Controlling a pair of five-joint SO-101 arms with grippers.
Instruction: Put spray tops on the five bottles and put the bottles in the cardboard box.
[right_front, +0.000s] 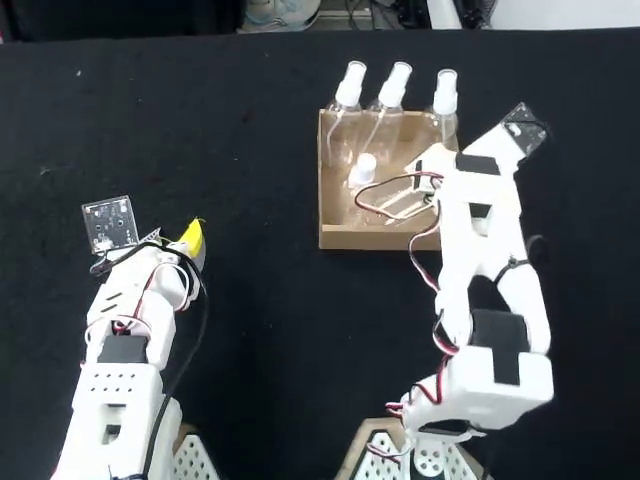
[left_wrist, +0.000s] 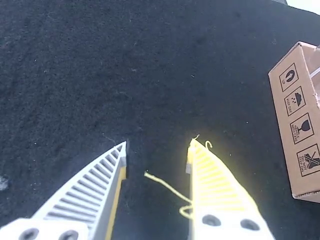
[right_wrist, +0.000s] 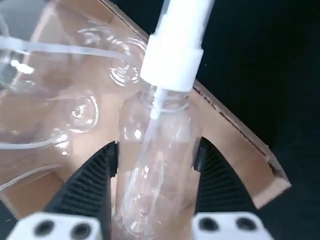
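Observation:
The cardboard box (right_front: 360, 238) stands at the table's middle right. Three clear bottles with white spray tops (right_front: 395, 85) lean at its far wall, and another topped bottle (right_front: 362, 172) lies inside. My right gripper (right_front: 427, 188) is over the box's right side. In the right wrist view it (right_wrist: 157, 147) is shut on a clear bottle (right_wrist: 155, 170) with a white spray top (right_wrist: 172, 60), inside the box wall (right_wrist: 235, 130). My left gripper (left_wrist: 157, 145) hovers open over bare black cloth, holding nothing, well to the left of the box (left_wrist: 300, 125).
The table is covered in black cloth (right_front: 250, 120). A yellow thread (left_wrist: 167, 187) hangs off the left gripper's yellow finger (right_front: 192, 238). A small square board (right_front: 108, 222) sticks out from the left arm. Room lies free between the left arm and the box.

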